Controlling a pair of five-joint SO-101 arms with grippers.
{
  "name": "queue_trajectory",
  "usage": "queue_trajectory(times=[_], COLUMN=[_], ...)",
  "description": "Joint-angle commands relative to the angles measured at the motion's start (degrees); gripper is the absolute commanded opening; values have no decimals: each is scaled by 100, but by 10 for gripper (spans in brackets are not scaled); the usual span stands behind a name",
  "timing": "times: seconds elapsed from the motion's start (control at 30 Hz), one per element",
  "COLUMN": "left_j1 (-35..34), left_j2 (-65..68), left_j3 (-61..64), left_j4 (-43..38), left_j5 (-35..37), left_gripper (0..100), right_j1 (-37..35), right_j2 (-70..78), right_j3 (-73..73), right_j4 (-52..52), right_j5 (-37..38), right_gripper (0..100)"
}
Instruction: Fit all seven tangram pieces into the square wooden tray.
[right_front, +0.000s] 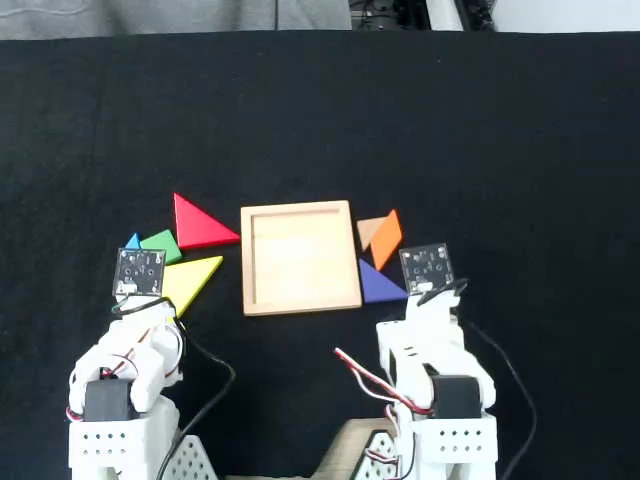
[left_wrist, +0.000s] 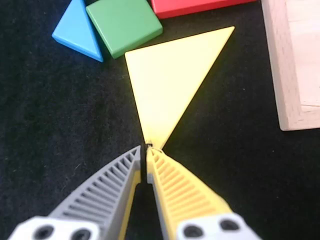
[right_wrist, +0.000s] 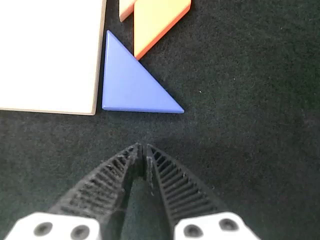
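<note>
Black cloth counter (right_front: 500, 130), square wooden tray (right_front: 247, 260) dead centre, none of the seven pieces in it yet. Left cluster: light blue triangle (left_wrist: 77, 31), green square (left_wrist: 124, 22), red triangle (left_wrist: 195, 5) and yellow triangle (left_wrist: 170, 80). Your left gripper (left_wrist: 146, 152) is fully closed and holds nothing. Its tips sit right at the yellow triangle's sharp near corner, touching it or nearly so. This is the relation that matters: the piece lies straight ahead of the tips and fans out away from the arm. Its long edge runs diagonally from the tips toward the middle of the tray's left wall, and its square corner sits on the far side beside the green square. The second sharp corner points at the tray wall, close but apart. My read is that a forward push along that long edge would carry it to the tray, but you'd need to open up to grip it. Right cluster: pale tan piece (right_wrist: 126, 7), orange parallelogram (right_wrist: 160, 17) and violet-blue triangle (right_wrist: 127, 82). Your right gripper (right_wrist: 144, 150) is also closed and empty, parked short of the violet-blue triangle with bare counter between them. That triangle has its square corner at the tray's near right corner and one short edge just beside the tray wall. Its long edge faces away from the tray, slanting out toward the orange parallelogram. The left arm is nearer its piece, so I'd say the yellow triangle goes first.
</note>
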Motion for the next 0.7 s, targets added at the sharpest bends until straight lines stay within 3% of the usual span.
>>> queue_trajectory(times=[0.0, 0.53, 0.67], left_j1=[57, 321, 338], left_j2=[-62, -70, -88], left_j3=[101, 101, -251], left_j4=[18, -26, -35], left_j5=[9, -18, -18], left_gripper=[30, 32, 33], right_j1=[88, 70, 114], right_j2=[-224, -224, -224], right_j3=[4, 4, 4], right_j4=[44, -9, -668], right_j5=[-35, -9, -9], right_gripper=[11, 11, 11])
